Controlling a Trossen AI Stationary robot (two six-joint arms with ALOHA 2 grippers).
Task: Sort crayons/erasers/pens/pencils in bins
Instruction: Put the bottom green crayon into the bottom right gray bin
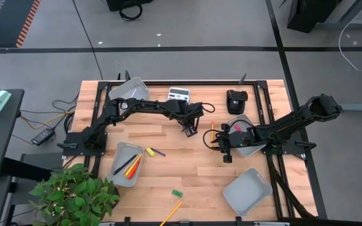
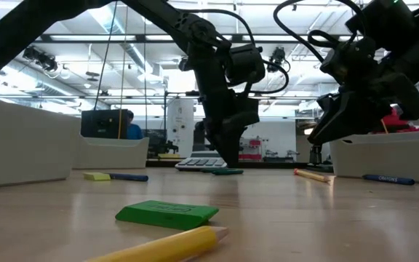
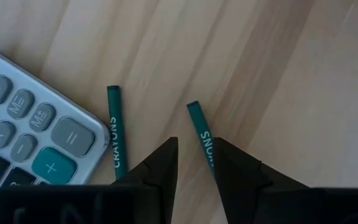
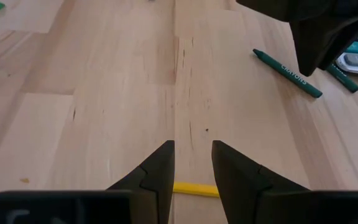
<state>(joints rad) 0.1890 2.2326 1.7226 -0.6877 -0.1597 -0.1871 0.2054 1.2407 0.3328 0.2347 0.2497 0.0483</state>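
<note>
The left end effector (image 1: 188, 130) hung low over the middle of the pale wooden desk (image 1: 168, 176), just in front of the grey-white calculator (image 1: 179, 94). Its two dark fingers (image 3: 160, 171) stood a little apart and pinched nothing; a dark green crayon (image 3: 202, 137) lay on the desk between their tips, and a second dark green crayon (image 3: 115, 140) lay beside it, against the calculator's corner.

The right end effector (image 1: 215, 144) hovered over the desk's right half, its fingers (image 4: 157, 171) likewise slightly spread and empty, with a thin yellow stick (image 4: 194, 188) lying crosswise on the wood between them.

Four shallow bins of translucent grey plastic sat on the desk. One (image 1: 131, 88) stood at the far left corner. One (image 1: 119, 164) at the near left held several sticks in yellow, orange, red and black. One (image 1: 251, 148) lay under the right arm, and one (image 1: 247, 191) sat at the near right.

Beside the near-left bin lay a small yellow block (image 1: 149, 152) touching a dark blue pen (image 1: 158, 152). A small green eraser (image 1: 176, 193) and a long yellow pencil (image 1: 171, 212) lay near the front edge. A black box-like device (image 1: 236, 101) sat at the far right.
</note>
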